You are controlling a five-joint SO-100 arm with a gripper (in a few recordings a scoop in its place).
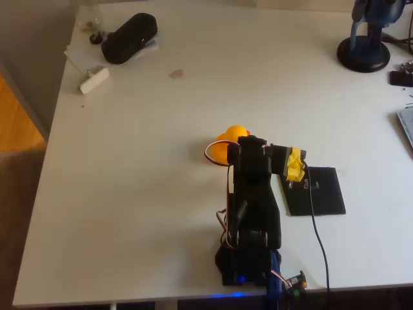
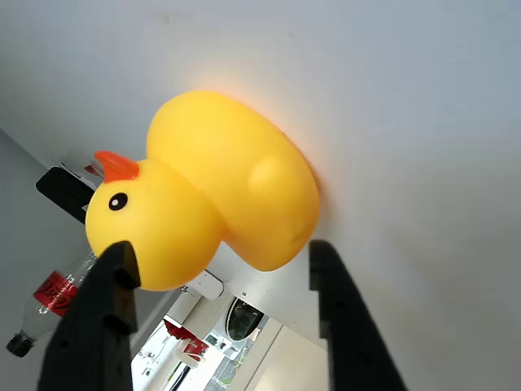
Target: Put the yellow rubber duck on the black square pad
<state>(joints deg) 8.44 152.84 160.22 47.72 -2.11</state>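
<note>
One yellow rubber duck (image 1: 227,143) sits on the white surface (image 1: 148,194), and one black square pad (image 1: 322,194). There is one black oblong pouch (image 1: 129,37), one small white block (image 1: 94,79), one dark round-based stand (image 1: 364,53), and, in the wrist view, one clear bottle with a red label (image 2: 50,303).

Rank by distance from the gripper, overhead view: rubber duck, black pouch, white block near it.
From the gripper, jaws part open short of the duck:
1. Rubber duck, mid-table, at the arm's tip.
2. Black pouch, far upper left.
3. White block, upper left edge; too close to the pouch to rank firmly.
</note>
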